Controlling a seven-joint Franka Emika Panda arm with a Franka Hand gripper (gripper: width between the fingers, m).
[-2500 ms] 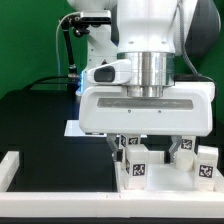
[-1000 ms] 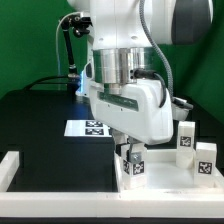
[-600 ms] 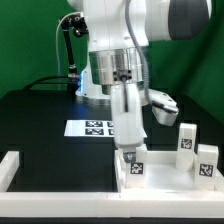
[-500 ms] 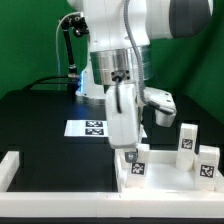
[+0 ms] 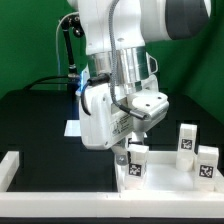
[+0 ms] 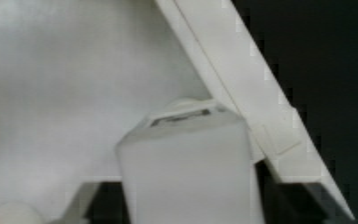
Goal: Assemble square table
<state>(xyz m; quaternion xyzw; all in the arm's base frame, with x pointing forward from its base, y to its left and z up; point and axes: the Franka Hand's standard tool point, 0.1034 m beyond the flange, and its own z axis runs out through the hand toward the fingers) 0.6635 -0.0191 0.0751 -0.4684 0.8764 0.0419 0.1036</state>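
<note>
The white square tabletop lies at the front on the exterior view's right, and its pale surface and raised rim fill the wrist view. A white tagged leg stands upright at the tabletop's near left corner. My gripper is shut on this leg from above. In the wrist view the leg sits between my gripper's two dark fingers. Two more tagged legs stand at the exterior view's right. A fourth leg is partly visible.
A long white L-shaped rail runs along the front and the exterior view's left. The marker board is mostly hidden behind the arm. A black stand with cables rises at the back.
The wrist has turned about the upright leg, so the hand's body now faces another way. The leg stays at the same corner of the tabletop.
</note>
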